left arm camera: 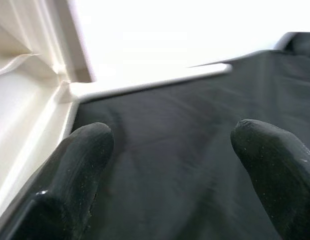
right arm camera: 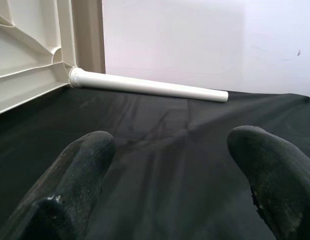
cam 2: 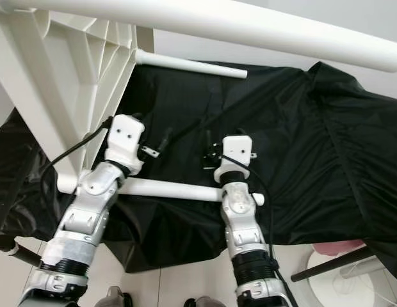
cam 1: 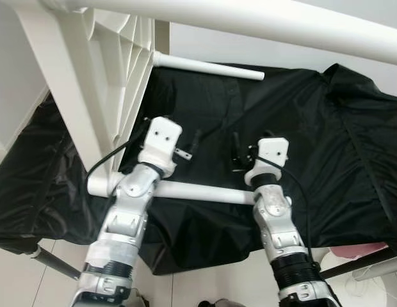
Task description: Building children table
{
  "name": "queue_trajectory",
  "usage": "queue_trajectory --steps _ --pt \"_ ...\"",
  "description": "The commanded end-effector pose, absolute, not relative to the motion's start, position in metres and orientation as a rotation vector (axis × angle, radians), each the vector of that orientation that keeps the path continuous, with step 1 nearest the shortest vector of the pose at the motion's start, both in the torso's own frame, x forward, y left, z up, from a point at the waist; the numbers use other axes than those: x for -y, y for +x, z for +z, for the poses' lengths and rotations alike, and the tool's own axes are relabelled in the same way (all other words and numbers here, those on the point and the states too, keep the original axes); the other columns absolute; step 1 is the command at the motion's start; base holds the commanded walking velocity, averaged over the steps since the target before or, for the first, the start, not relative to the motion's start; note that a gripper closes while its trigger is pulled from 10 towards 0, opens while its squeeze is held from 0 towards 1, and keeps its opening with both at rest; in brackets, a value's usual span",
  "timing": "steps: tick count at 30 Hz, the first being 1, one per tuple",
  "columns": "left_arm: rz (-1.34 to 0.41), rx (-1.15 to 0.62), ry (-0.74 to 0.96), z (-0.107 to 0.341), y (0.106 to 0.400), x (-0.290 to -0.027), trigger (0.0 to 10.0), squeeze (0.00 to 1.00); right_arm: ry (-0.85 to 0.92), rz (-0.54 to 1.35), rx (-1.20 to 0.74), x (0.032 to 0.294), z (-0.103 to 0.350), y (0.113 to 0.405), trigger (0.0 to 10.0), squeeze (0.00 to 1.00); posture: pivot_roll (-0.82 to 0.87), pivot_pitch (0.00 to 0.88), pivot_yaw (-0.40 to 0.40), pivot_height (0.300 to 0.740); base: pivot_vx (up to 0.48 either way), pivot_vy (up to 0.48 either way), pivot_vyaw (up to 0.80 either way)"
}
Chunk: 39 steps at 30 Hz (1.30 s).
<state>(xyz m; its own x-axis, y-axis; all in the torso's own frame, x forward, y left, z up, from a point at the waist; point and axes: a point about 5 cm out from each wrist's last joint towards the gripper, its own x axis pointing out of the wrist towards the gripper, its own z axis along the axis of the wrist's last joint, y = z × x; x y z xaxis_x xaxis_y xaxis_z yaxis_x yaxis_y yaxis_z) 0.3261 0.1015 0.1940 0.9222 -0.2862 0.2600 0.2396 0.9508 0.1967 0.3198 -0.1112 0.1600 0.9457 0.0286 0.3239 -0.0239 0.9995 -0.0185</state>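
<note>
Looking down past both arms, you have the white plastic table top [cam 1: 115, 57] standing on its edge on the black cloth [cam 1: 301, 128], its ribbed underside turned toward the grippers. Your left gripper [left arm camera: 172, 165] hovers just above the cloth with its two black fingers [left arm camera: 75, 170] spread apart and nothing between them; the table top's underside lies right beside it, on its outer side. Ahead of it, the far leg [cam 1: 208, 66] sticks out from the table top's far corner, lying along the cloth. Your right gripper [right arm camera: 175, 175] is likewise released, fingers [right arm camera: 267, 170] wide, empty, poised over bare cloth; the far leg lies well ahead of it, its socket end seated in the table top. Another leg [cam 1: 198, 192] runs crosswise beneath both wrists, behind the grippers, one end at the table top's near corner. A third leg [cam 1: 250, 19] crosses overhead, near the camera.
</note>
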Motion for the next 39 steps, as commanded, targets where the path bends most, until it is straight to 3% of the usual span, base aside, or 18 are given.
queue_trajectory --steps 1,20,39 --pt "-0.228 0.3 0.162 0.195 0.3274 -0.0983 10.0 0.0 -0.02 0.005 0.319 0.1172 0.1565 0.3198 10.0 0.0 0.05 0.083 -0.062 0.74 0.0 -0.304 0.0" --pt "-0.197 0.298 0.164 0.1944 0.3292 -0.0995 10.0 0.0 -0.046 0.02 0.319 0.1174 0.157 0.3218 10.0 0.0 0.05 0.089 -0.074 0.74 0.0 -0.298 0.0" --pt "-0.178 0.265 0.101 0.1872 0.3225 -0.1068 10.0 0.0 -0.044 0.032 0.308 0.1138 0.1546 0.3228 10.0 0.0 0.05 0.08 -0.083 0.74 0.0 0.0 0.0"
